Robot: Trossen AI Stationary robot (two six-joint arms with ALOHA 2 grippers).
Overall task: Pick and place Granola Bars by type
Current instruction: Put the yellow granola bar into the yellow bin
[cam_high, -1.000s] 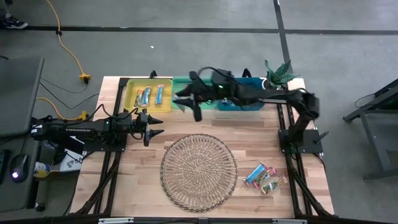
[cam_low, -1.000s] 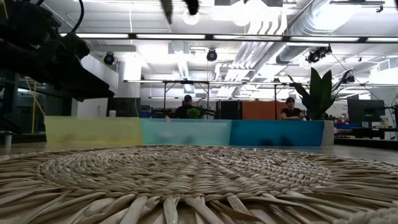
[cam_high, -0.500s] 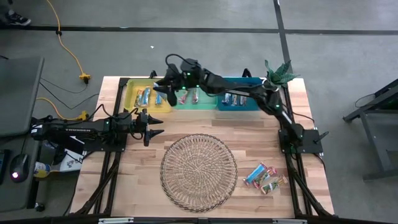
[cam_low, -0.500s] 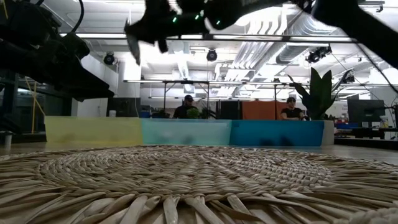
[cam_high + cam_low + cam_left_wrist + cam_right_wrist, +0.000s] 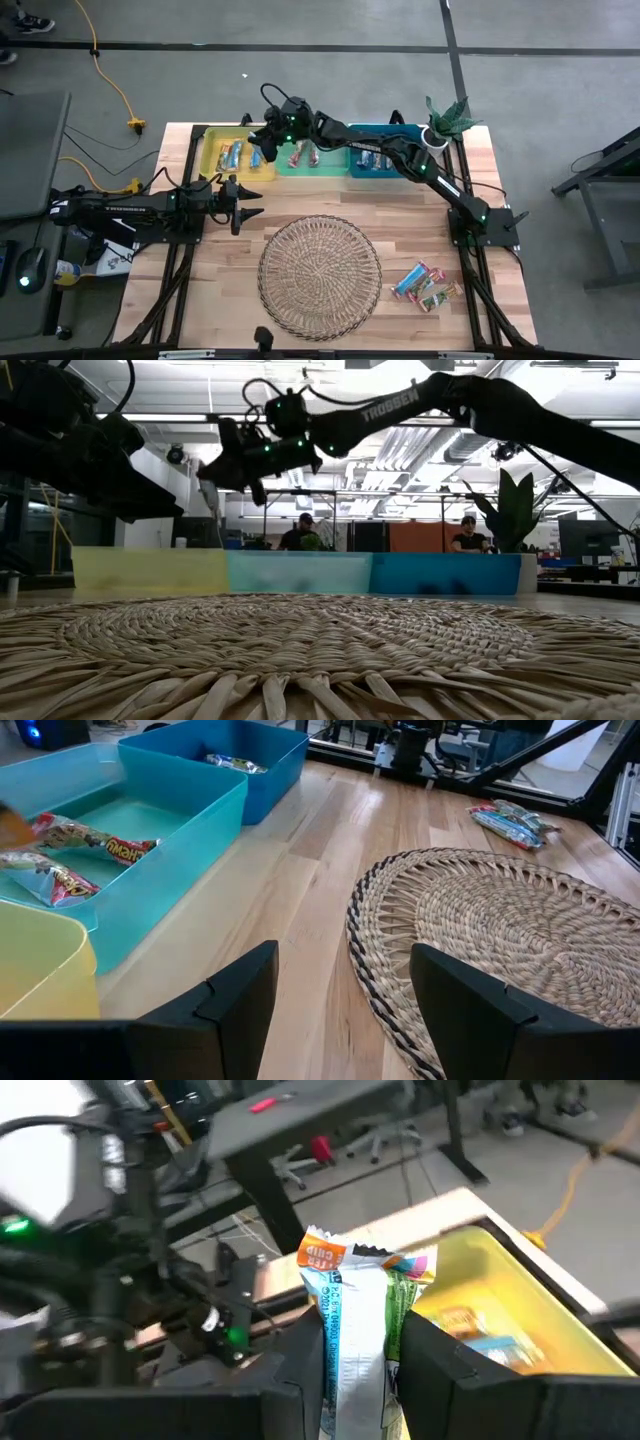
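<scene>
My right gripper (image 5: 263, 141) reaches across the far row of bins and hangs over the yellow bin (image 5: 215, 158), shut on a granola bar (image 5: 350, 1300) in a blue, silver and green wrapper. The yellow bin holds bluish bars (image 5: 232, 155). Red-wrapped bars (image 5: 303, 154) lie in the green bin and blue ones (image 5: 375, 160) in the blue bin. Several bars (image 5: 425, 285) lie flat on the table, right of the wicker tray (image 5: 320, 277). My left gripper (image 5: 250, 201) waits open at the table's left, level, with nothing between its fingers (image 5: 245, 1000). My right gripper pinches the bar between its two fingers (image 5: 430, 1355), one on each side of the wrapper's lower part (image 5: 352, 1370). The bar's crimped free end (image 5: 335, 1250) sticks out past the fingertips. The fingers come nearly level from the table's right. The bar hangs clear above the yellow bin.
The green bin (image 5: 330, 168) and blue bin (image 5: 400, 168) stand in a row right of the yellow one at the far edge. A potted plant (image 5: 447, 118) is at the far right corner. People sit at desks beyond the table (image 5: 303, 536).
My right gripper has swept toward the table's left edge along the far row, from above the green bin to above the yellow bin, sinking and rolling its wrist, with the bar still between its fingers. The arm has stretched out long.
</scene>
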